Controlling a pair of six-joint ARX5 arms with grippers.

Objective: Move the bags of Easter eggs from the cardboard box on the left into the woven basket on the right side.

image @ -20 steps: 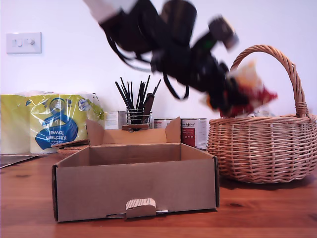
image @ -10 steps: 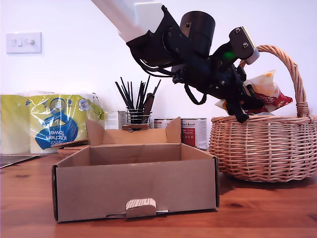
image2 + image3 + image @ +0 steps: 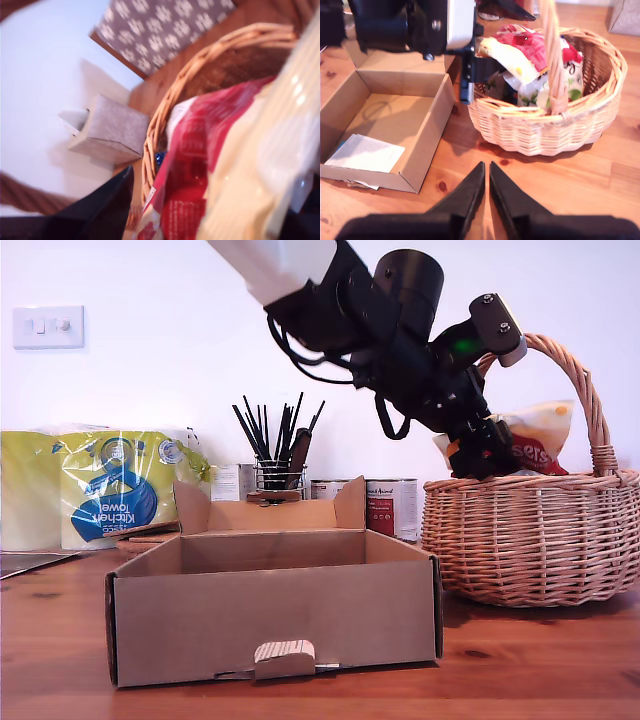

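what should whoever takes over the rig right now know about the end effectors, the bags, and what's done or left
My first gripper: open, the Maltesers bag released into the woven basket.
My second gripper: shut, empty, above the table in front of the basket.
The Galaxy bag lies in the basket. The Terry's bag cannot be made out.
The cardboard box shows only a white paper sheet, no bags.
Left: pull the arm clear.

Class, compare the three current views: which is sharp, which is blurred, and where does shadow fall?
Exterior view: sharp, soft shadow under the woven basket. First wrist view: blurred throughout, the Maltesers bag smeared. Second wrist view: mostly sharp, shadow inside the cardboard box.
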